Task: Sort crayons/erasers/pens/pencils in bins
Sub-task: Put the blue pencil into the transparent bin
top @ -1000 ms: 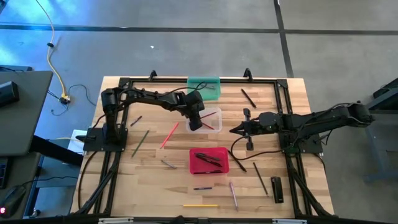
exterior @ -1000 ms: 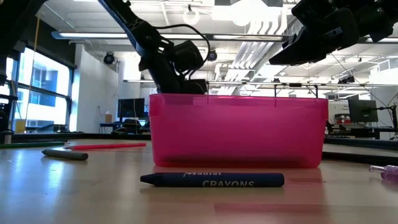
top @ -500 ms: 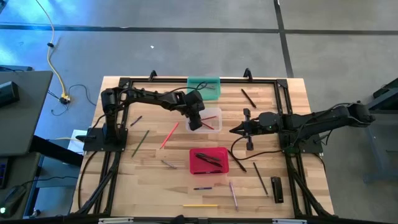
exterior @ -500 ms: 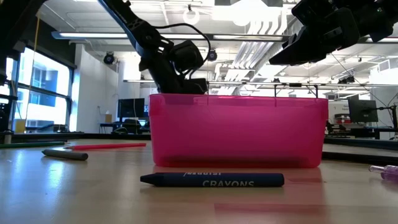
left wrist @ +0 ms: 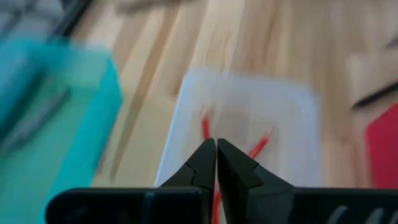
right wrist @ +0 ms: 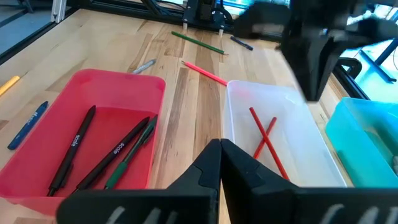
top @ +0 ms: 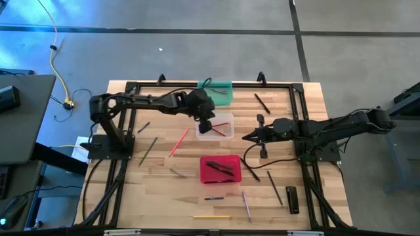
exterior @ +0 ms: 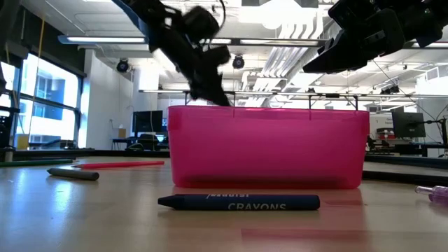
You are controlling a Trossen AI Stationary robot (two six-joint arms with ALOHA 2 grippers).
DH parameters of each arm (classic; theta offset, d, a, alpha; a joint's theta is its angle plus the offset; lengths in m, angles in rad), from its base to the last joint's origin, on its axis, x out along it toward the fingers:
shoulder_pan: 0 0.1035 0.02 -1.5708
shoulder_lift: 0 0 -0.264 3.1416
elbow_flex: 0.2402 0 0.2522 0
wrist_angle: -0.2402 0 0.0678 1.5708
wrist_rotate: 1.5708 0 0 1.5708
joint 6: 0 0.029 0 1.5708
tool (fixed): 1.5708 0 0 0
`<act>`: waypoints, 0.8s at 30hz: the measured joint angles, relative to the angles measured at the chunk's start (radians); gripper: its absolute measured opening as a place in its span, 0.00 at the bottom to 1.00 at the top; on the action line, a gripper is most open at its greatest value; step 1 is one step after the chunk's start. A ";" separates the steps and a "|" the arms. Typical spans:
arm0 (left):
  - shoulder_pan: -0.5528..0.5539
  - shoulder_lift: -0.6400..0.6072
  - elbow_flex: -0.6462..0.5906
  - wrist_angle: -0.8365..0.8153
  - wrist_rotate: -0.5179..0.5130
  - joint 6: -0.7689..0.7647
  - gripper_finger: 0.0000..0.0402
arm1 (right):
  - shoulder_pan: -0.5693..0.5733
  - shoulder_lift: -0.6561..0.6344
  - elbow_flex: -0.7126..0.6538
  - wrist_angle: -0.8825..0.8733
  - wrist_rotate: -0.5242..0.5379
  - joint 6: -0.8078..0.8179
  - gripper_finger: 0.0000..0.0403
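My left gripper [top: 205, 124] is shut and empty, hovering above the clear bin [top: 216, 125]. Two red pencils [left wrist: 208, 130] lie crossed in that bin, and they also show in the right wrist view [right wrist: 266, 138]. The teal bin [top: 217, 90] stands at the far edge. The red bin [top: 220, 169] holds dark pens [right wrist: 74, 146] and a green one. My right gripper [top: 248, 137] is shut and empty, hanging above the table to the right of the clear bin. A pink pencil [top: 178, 142] and a green pencil [top: 147, 151] lie flat on the wood, left of the bins.
Loose on the table lie a blue crayon [exterior: 238, 203], a grey crayon [exterior: 73, 173], a yellow pencil [top: 211, 216], a pink pen [top: 246, 204], dark pens [top: 262, 103] [top: 274, 187] and a black eraser [top: 292, 200]. A black frame [top: 197, 84] borders the work area.
My left gripper has risen out of the clear bin and drawn back a little toward the table's far left. The two red pencils stay in the clear bin. My right arm has kept still.
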 joint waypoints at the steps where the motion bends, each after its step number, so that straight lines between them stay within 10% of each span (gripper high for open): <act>1: -0.005 -0.019 -0.017 0.039 0.008 -0.007 0.01 | 0.000 0.000 0.000 0.000 0.000 0.000 0.00; 24: -0.065 -0.270 -0.715 1.115 0.164 -0.159 0.00 | -0.007 0.000 0.000 0.105 0.085 0.103 0.00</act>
